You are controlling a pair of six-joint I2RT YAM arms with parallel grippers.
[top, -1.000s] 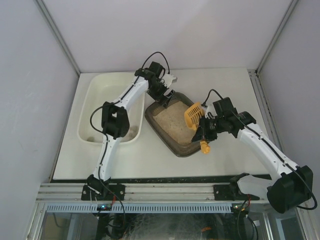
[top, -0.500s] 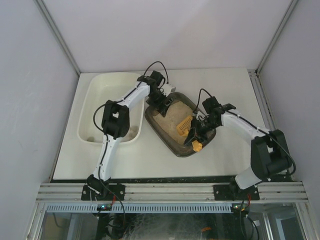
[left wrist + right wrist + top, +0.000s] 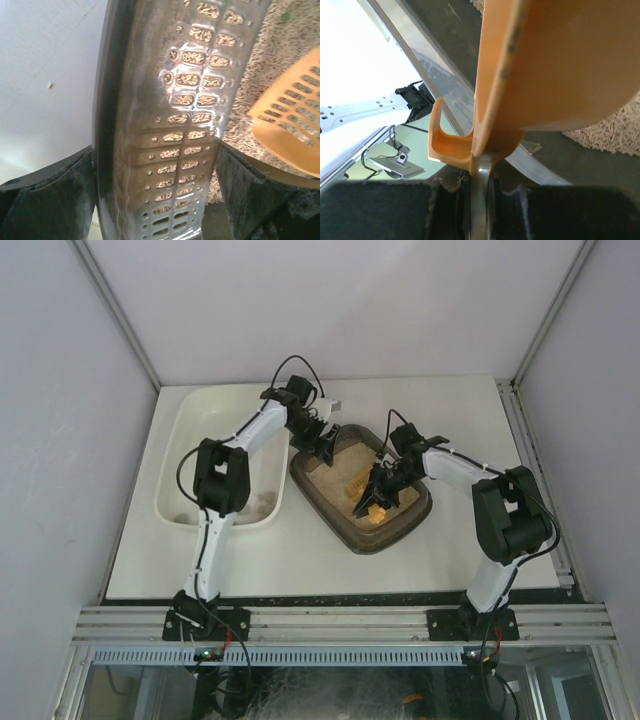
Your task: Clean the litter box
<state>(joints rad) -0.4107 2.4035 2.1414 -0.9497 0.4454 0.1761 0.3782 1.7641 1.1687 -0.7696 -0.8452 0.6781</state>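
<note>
The litter box [image 3: 326,486] lies just right of the white tub [image 3: 190,430], its far rim on the tub side pinched between the wide-set jaws of the left gripper [image 3: 326,447], while the right gripper [image 3: 383,483], over the litter away from the tub, is clamped tight on the handle of an orange scoop [image 3: 290,140]

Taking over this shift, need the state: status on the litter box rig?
Left gripper clamped across litter box rim. Right gripper shut on orange scoop, head low over the litter. White tub alongside, not in the way.
</note>
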